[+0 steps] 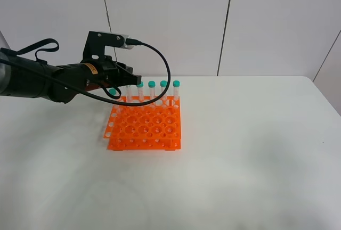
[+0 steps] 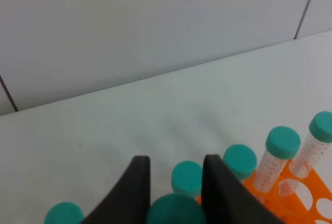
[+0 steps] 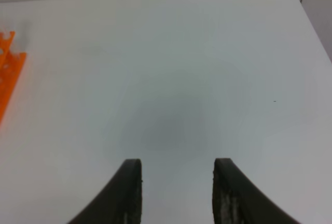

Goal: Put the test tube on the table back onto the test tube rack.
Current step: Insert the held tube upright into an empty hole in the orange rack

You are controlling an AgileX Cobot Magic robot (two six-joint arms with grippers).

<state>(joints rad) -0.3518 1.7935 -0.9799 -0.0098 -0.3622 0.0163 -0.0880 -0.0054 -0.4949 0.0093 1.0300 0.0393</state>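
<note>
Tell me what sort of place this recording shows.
Probably a lab-style test bench: an orange test tube rack holding teal-capped tubes, on a bare white table against plain white wall panels.

**Rack left of the middle, tubes along the back**

The test tube rack (image 1: 145, 126) sits on the table (image 1: 256, 150), left of centre. Other tubes (image 1: 164, 89) stand in its back row. The left gripper (image 1: 134, 79) hangs over the back-left corner, with the test tube (image 2: 176, 211) between its fingers. The right gripper (image 3: 176, 163) is over the table, apart from the rack.
</note>
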